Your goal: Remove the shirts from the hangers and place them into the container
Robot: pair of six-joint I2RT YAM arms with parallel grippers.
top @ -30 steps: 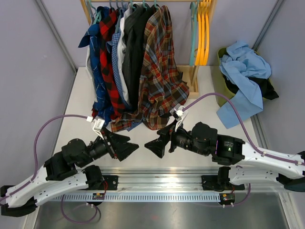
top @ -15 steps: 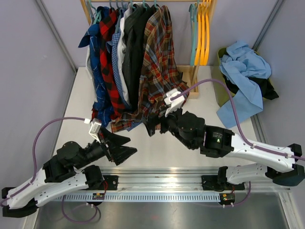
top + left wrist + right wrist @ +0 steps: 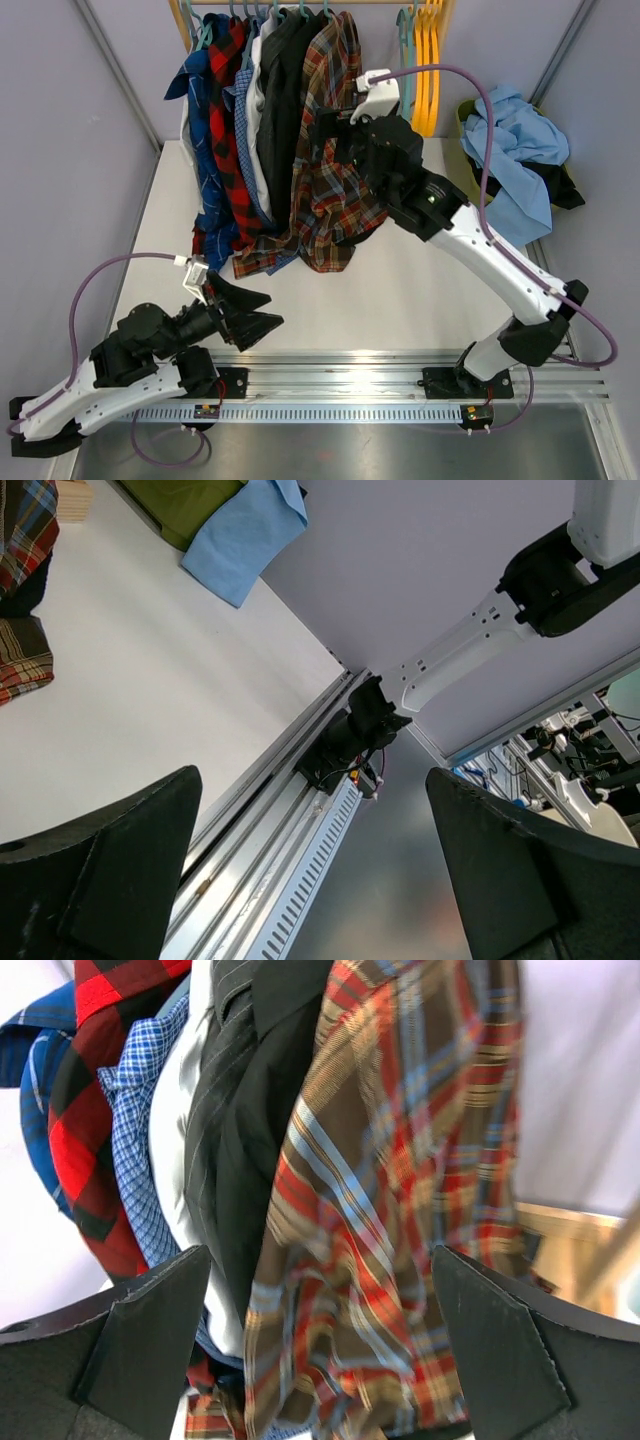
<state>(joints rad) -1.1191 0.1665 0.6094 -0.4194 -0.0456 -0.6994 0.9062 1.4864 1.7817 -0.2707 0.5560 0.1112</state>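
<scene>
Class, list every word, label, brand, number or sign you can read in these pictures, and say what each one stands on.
No text can be read in any view.
Sticker by the left arm's base: too small to read.
Sticker by the right arm's base: too small to read.
Green mark on the right arm: blurred, unreadable.
Shirts: woven patterns only, no print.

The brown-red plaid shirt (image 3: 400, 1160) is blocking the right gripper (image 3: 320, 1290); packed shirts (image 3: 230, 1110) are crowding nine o'clock; three o'clock is lying open.
</scene>
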